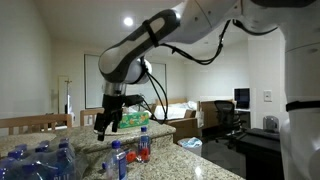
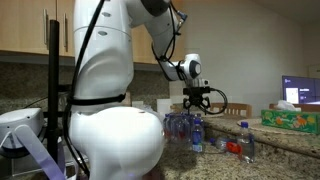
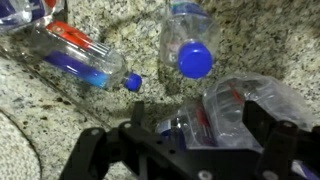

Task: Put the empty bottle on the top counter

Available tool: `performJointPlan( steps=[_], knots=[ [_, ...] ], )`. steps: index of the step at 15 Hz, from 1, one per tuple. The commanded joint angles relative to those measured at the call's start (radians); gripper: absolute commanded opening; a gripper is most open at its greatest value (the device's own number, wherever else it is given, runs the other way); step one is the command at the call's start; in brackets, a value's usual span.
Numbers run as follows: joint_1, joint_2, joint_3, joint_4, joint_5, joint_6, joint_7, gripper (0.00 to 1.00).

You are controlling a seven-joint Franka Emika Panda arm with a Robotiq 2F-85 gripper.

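Jaws: spread wide on the gripper point(image 3: 190, 145) and holding nothing; in an exterior view the gripper point(image 1: 104, 128) hangs above the table point(image 3: 60, 115).
Empty bottle: we take it to be the clear bottle point(image 3: 235, 110) with a red-and-blue label lying on its side on the table, off to one side of the jaws; its cap is blue.
Neighbours: an upright blue-capped bottle point(image 3: 193, 55) stands near it, and a plastic-wrapped pack of upright bottles is beneath the jaws.
Handling: we judge it very light, thin-walled and springy; it looks slick on the granite and apt to roll or squirt out under a hard pinch.
Hold: we would take it across the middle of the body, square to its length, closing gently.
Top counter: the raised granite ledge point(image 2: 305, 131) carries a green box point(image 2: 290, 119) and sits higher than the table.
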Motion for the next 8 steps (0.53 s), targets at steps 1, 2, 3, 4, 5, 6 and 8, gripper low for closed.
performJointPlan(
  steps=[1,2,3,4,5,6,8],
  knots=[
    [-0.030,0.161,0.003,0.132,-0.023,-0.044,-0.002,1.00],
    [-0.036,0.184,0.002,0.153,-0.021,-0.067,0.002,1.00],
    [-0.038,0.208,0.003,0.185,-0.031,-0.102,0.017,1.00],
    [-0.042,0.217,0.003,0.203,-0.029,-0.133,0.016,1.00],
    [-0.044,0.227,0.006,0.228,-0.025,-0.169,0.016,1.00],
    [-0.044,0.220,0.007,0.234,-0.027,-0.192,0.020,1.00],
    [-0.041,0.205,0.009,0.240,-0.030,-0.246,0.023,1.00]
  ],
)
